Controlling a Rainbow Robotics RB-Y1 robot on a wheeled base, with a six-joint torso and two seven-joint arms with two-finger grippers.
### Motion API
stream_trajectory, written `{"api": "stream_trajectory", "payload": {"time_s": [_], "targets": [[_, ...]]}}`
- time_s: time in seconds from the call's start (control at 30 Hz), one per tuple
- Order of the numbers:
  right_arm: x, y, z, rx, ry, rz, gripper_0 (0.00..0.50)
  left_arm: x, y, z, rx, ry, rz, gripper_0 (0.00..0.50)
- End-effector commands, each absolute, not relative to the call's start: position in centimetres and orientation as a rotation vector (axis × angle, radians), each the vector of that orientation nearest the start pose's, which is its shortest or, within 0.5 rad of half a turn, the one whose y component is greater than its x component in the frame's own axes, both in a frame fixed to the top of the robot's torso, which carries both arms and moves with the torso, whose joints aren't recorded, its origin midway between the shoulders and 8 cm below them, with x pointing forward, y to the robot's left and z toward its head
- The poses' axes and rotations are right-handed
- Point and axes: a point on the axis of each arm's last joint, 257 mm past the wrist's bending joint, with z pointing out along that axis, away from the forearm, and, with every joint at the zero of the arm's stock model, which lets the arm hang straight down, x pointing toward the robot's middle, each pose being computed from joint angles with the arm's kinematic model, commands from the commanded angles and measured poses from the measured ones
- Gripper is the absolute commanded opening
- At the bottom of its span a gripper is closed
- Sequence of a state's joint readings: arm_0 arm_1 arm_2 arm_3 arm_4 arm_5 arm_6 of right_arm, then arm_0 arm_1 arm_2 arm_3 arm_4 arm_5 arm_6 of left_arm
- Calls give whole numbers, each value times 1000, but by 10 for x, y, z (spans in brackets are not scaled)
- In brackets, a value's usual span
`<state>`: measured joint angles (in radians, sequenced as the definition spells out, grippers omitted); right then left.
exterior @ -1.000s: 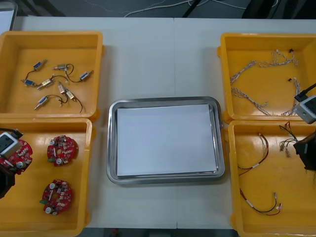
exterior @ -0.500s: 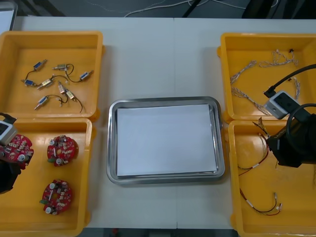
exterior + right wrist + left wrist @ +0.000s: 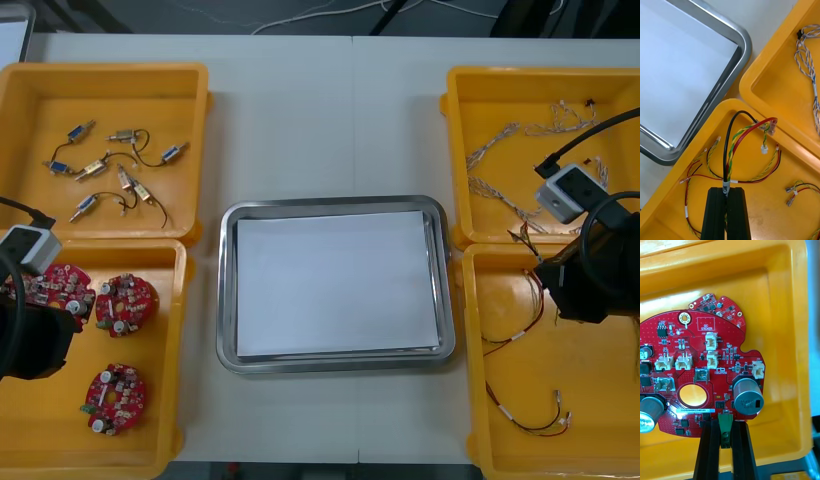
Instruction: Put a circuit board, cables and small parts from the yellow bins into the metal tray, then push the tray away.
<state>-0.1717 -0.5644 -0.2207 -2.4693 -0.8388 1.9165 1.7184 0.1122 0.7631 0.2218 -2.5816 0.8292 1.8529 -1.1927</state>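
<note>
A: Entry: type of place?

B: Electronics assembly lab or workshop. A light tabletop (image 3: 300,120) carries four yellow bins (image 3: 105,68), each with one kind of stock: small metal parts (image 3: 92,168), round red circuit boards (image 3: 125,303), twisted blue and white cables (image 3: 492,145), red and yellow cables (image 3: 510,338).

A: Further evidence?

B: A metal tray (image 3: 226,300), white inside, sits between the bins. The circuit board (image 3: 696,363) in the left wrist view bears an empty QC sticker (image 3: 706,325) box, white connectors (image 3: 711,340) and a capacitor (image 3: 747,395). Loose leads (image 3: 330,12) trail over the dark floor beyond the far edge.

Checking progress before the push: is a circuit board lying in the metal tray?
No, the metal tray shows a bare white inside.
</note>
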Motion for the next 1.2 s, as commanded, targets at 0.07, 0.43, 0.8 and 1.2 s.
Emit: {"api": "stream_trajectory", "payload": {"time_s": [0.07, 0.43, 0.8, 1.2], "targets": [[372, -255, -127, -780, 2336, -77, 0, 306, 287, -180, 285, 2626, 57, 0], [373, -264, -125, -733, 2350, -101, 0, 318, 256, -181, 220, 2622, 63, 0], [372, -272, -127, -677, 2369, -102, 0, 321, 224, -181, 144, 2631, 12, 0], [371, -283, -126, -621, 2381, -103, 0, 334, 196, -193, 60, 2629, 40, 0]]}}
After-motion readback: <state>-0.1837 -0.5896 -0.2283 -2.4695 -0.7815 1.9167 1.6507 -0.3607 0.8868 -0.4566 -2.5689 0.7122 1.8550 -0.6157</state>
